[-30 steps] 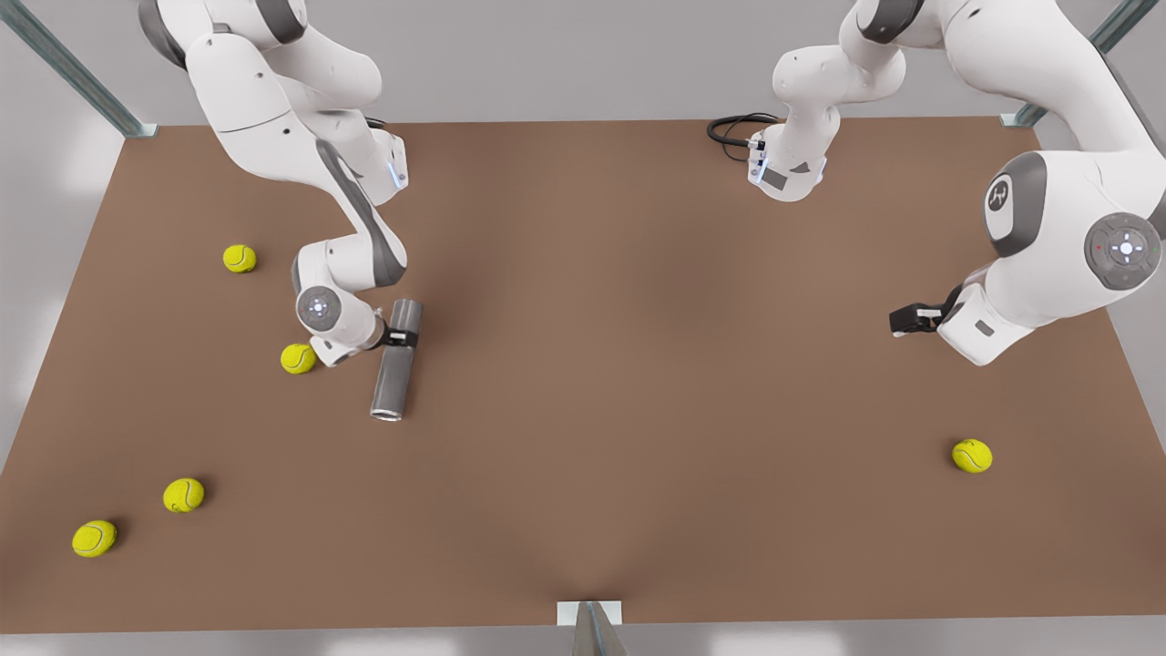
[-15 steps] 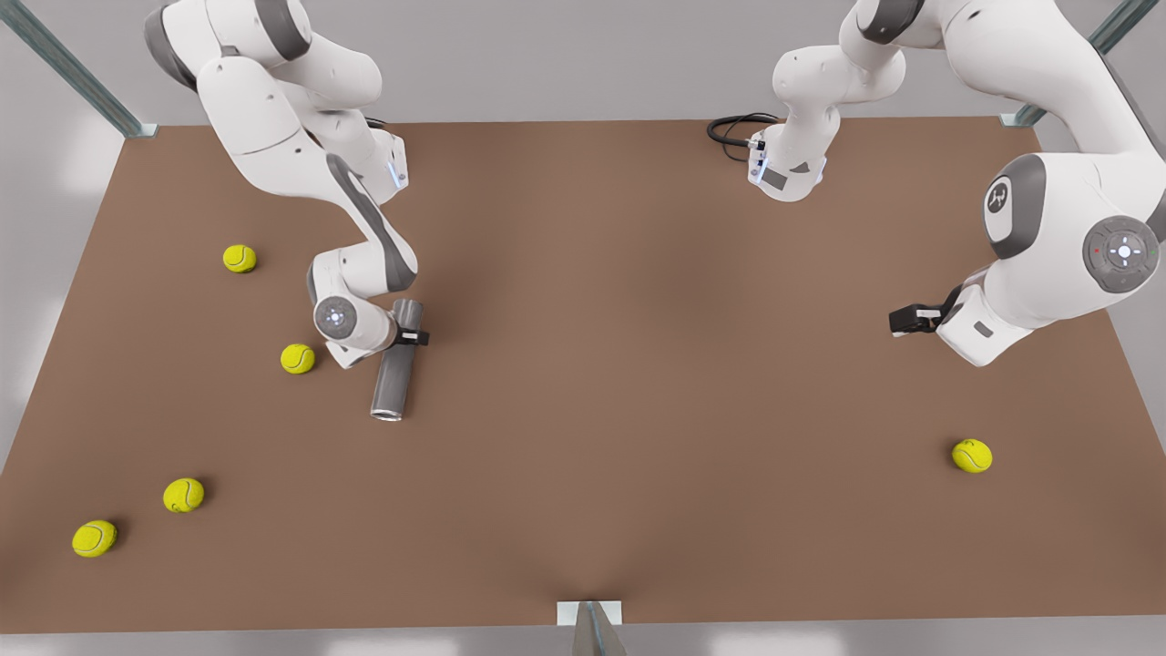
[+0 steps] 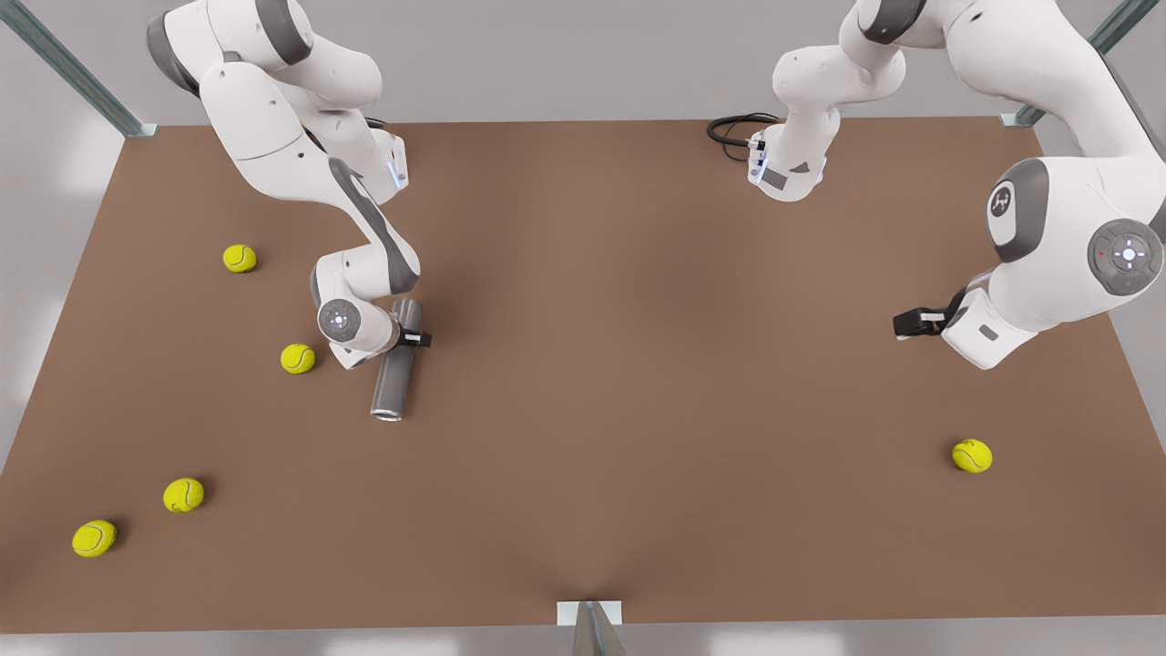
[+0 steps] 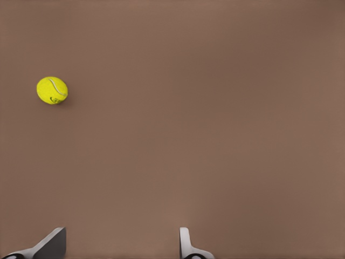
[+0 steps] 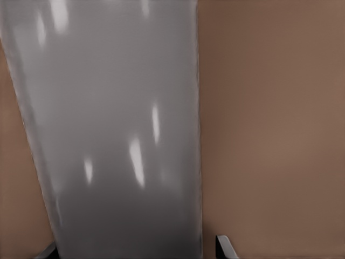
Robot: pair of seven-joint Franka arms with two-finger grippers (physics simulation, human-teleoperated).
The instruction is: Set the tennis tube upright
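Tube (image 3: 396, 369) lies flat on the table (image 3: 638, 364), left of centre in the front view, mouth toward the camera. Right gripper (image 3: 412, 338) straddles its upper part, fingers (image 5: 225, 248) close at its sides; a firm grip cannot be confirmed. Left gripper (image 3: 914, 322) waits at the right, spread wide, holding nothing. Lifting and standing remain undone.

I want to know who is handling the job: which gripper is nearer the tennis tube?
The right gripper: it straddles the tennis tube, which lies flat on the table. The left gripper waits open, far across on the front view's right.
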